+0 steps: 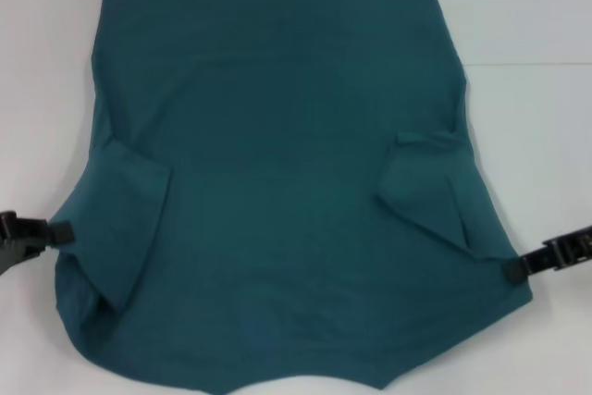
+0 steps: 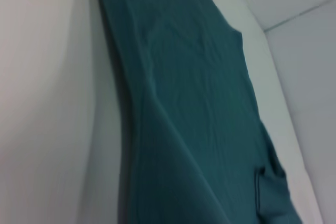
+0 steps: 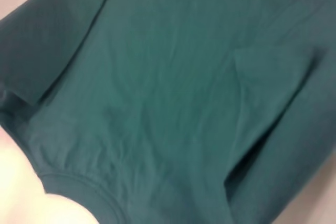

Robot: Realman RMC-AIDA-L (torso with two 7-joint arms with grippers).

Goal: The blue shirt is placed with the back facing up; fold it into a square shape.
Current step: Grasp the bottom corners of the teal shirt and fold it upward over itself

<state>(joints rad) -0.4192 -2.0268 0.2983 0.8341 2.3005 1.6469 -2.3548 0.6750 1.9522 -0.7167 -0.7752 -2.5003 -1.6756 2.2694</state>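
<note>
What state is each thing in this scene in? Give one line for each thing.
blue shirt: spread flat, plain side up, both sleeves folded inward, body not yet folded.
left gripper: at the shirt's left edge, shut on the cloth.
right gripper: at the shirt's right edge, shut on the cloth.
table: white, under the shirt.

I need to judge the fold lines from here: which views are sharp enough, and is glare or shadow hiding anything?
Head view: even light, mild softness; the blue shirt, both folded-in sleeves, the left pincer and right pincer at its edges read clearly. Left wrist view: blurred, white table washed out. Right wrist view: soft, dark shadow under one sleeve flap.
</note>
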